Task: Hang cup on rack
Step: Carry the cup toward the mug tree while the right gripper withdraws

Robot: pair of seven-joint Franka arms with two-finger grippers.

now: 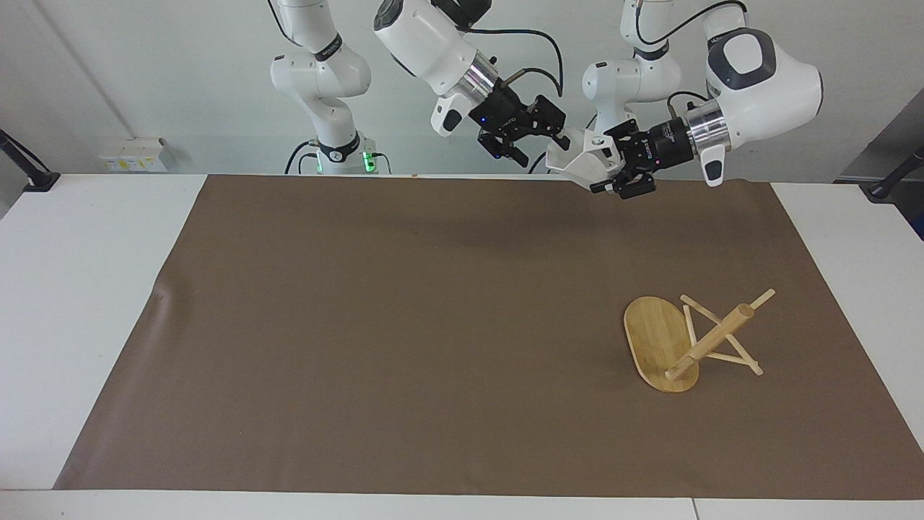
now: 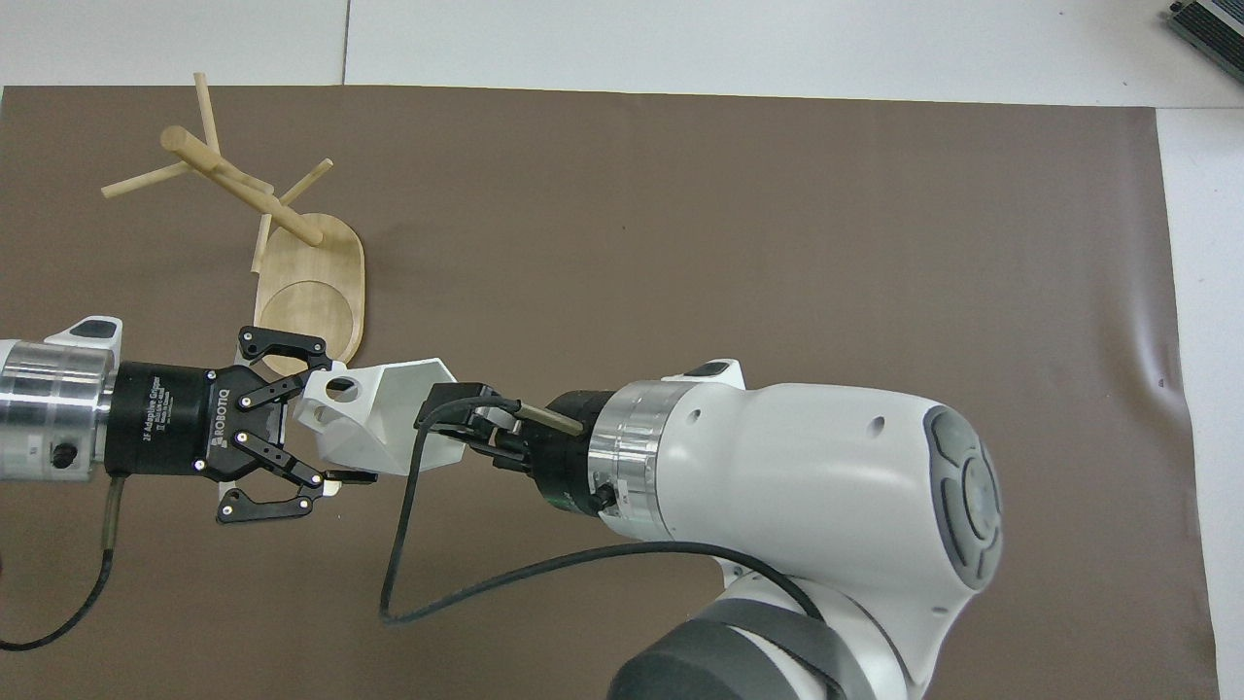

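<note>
The white faceted cup point(image 1: 580, 160) hangs in the air over the mat's left part, lying on its side. My left gripper point(image 1: 615, 169) is shut on its blocky handle, and the handle's round hole shows in the overhead view on the cup point(image 2: 381, 420). There the left gripper point(image 2: 335, 424) comes in level from the side. My right gripper point(image 1: 540, 136) is open just off the cup's rim, and its fingers hold nothing. From above, the right gripper point(image 2: 453, 428) sits at the cup's mouth. The bamboo rack point(image 1: 660, 343) rests on its oval base toward the left arm's end; the rack point(image 2: 313, 282) shows its post and pegs.
A brown mat point(image 1: 361, 325) covers most of the white table point(image 1: 86, 289). The rack is the only thing on it. The right arm's thick white forearm point(image 2: 797, 496) and its black cable hide part of the mat in the overhead view.
</note>
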